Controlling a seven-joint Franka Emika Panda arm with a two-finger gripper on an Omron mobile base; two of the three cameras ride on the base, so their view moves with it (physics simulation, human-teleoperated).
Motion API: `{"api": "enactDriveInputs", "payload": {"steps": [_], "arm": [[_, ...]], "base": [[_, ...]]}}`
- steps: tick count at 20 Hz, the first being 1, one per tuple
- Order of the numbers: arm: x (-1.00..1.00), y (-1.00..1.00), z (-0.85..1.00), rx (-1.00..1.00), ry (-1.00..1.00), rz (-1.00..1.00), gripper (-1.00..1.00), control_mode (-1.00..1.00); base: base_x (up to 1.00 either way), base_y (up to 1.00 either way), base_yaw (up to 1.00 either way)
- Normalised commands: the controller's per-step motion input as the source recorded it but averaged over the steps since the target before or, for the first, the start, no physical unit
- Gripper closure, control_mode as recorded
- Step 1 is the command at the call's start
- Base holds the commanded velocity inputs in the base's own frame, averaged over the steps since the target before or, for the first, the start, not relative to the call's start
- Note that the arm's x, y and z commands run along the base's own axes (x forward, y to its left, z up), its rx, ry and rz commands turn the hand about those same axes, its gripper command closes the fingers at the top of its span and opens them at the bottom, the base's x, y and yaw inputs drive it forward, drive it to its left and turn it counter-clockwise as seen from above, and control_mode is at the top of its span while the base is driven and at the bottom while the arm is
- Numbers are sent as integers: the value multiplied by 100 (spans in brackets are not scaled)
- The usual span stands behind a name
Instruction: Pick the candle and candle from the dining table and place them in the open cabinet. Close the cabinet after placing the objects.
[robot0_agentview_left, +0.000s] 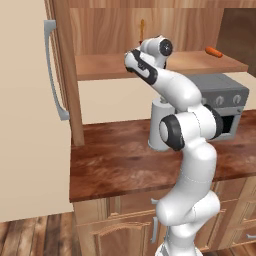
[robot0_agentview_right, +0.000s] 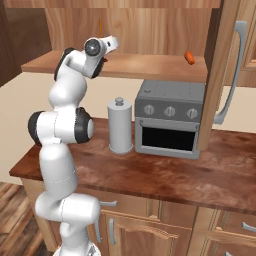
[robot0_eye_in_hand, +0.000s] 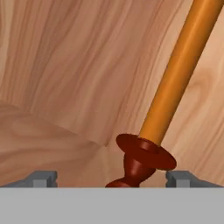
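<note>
Gripper (robot0_eye_in_hand: 107, 177) low in the hand view, fingertips (robot0_eye_in_hand: 43, 177) spread wide apart, clamped on nothing. Between them, right of centre, orange taper candle (robot0_eye_in_hand: 175, 78) on its dark red holder, leaning toward the upper right of the frame against the wooden back wall of the cabinet (robot0_agentview_left: 105, 67). Top centre of the left base view: same candle upright on the cabinet floor, just behind the hand. Cabinet door (robot0_agentview_right: 220, 75) open.

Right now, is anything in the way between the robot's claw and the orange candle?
No. The gripper is open, and the orange candle on its dark red holder stands between the fingertips on the cabinet shelf. Nothing visible blocks it.
</note>
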Motion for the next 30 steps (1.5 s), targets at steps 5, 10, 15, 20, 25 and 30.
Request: {"api": "enactDriveInputs", "payload": {"steps": [5,10,15,20,25,30], "arm": [[0,-19,0,0,-4,0,-100,-100],[-12,-15,0,0,-2,0,-100,-100],[-32,-16,0,0,0,0,-100,-100],[-60,-13,0,0,-4,0,-100,-100],[-70,-2,8,0,-8,0,-100,-100],[-77,-4,9,0,-5,0,-100,-100]], "base": [[0,0,0],[0,0,0],[0,0,0],[0,0,0],[0,0,0],[0,0,0]]}}
